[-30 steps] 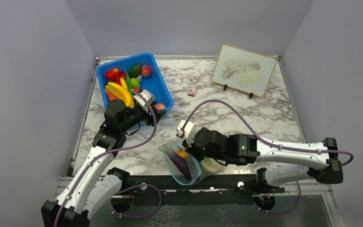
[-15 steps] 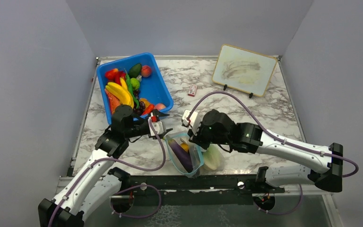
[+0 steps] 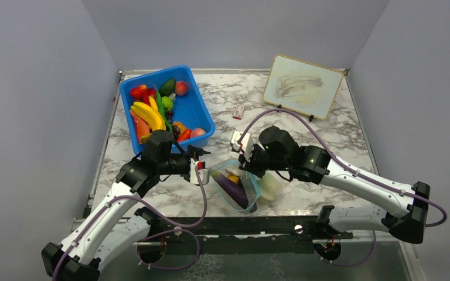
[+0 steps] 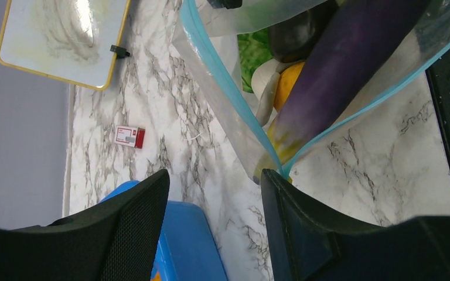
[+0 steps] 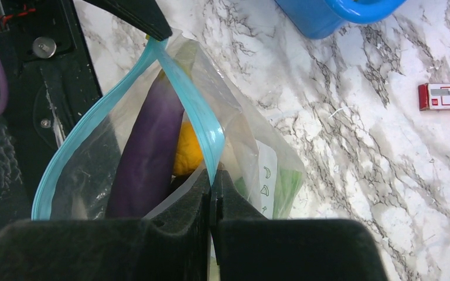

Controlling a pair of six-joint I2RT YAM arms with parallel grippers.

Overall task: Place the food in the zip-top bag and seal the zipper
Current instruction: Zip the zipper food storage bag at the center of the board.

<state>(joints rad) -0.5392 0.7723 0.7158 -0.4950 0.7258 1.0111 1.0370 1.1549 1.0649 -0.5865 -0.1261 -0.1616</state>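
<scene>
Two grippers in view: what is each doing?

Robot: My right gripper (image 5: 214,187) is pinched tight on the zipper (image 5: 202,117), the light-blue strip along the mouth of the clear bag (image 3: 249,190). It grips the side of the strip farther from my bases. My left gripper (image 4: 214,175) is spread wide with nothing between its fingers (image 4: 135,228). The bag's corner lies just off one fingertip, and I cannot tell whether they touch.

Reader: Where is the bag, and is it closed?

Robot: It sits on the marble table (image 3: 228,93) near the front edge, between my two grippers. Its mouth gapes, with the two sides of the strip well apart and meeting only at the corners.

Reader: And the food?

Robot: It is inside the bag. A purple eggplant (image 3: 232,188) lies lengthwise with one end at the corner by my left gripper. An orange piece (image 5: 187,155) is tucked against it, touching. Green lettuce (image 5: 287,187) shows through the clear plastic behind them.

Reader: What else is on the table?

Robot: A blue bin (image 3: 196,102) stands at the back left. A small red-and-white box (image 3: 238,112) lies to its right, well apart from the bag. A whiteboard (image 3: 302,86) leans at the back right.
</scene>
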